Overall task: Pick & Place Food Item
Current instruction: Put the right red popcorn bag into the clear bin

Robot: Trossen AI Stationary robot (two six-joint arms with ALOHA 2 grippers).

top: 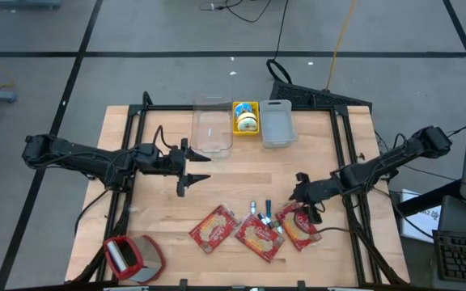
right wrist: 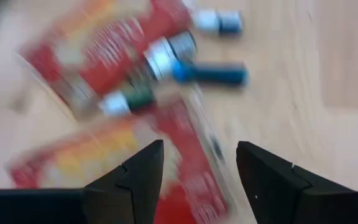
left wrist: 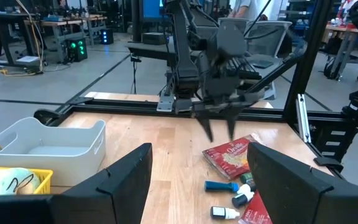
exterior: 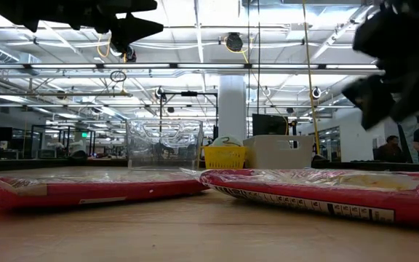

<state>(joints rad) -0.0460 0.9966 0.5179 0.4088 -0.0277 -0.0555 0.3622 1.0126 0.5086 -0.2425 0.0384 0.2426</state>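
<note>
Red, glossy food packets lie flat on the pale wooden counter [top: 160, 218] near its front edge: we count three, a left red packet [top: 213, 228], a middle red packet [top: 259, 237] and a right red packet [top: 300, 228], with a few small capped tubes and bottles [top: 263, 215] scattered between them. Our right pincer [top: 307, 196] hangs just above the right red packet with its dark fingers [right wrist: 132, 177] parted and nothing between them, so we judge the step in hand to be the descent for a pick. To do it well, we should come down squarely over one edge of the packet, keep the fingers clear of the loose tubes beside it, and close only once the flat pack sits between the pads; thin wrappers tend to slip, so a firm pinch near a corner seems wise. The likely destinations stand at the far edge: a clear plastic bin [top: 212, 126], a small yellow basket [top: 246, 117] and a grey open tub [top: 277, 123]. Our left pincer [top: 191, 167] waits wide and empty near the clear bin.
</note>
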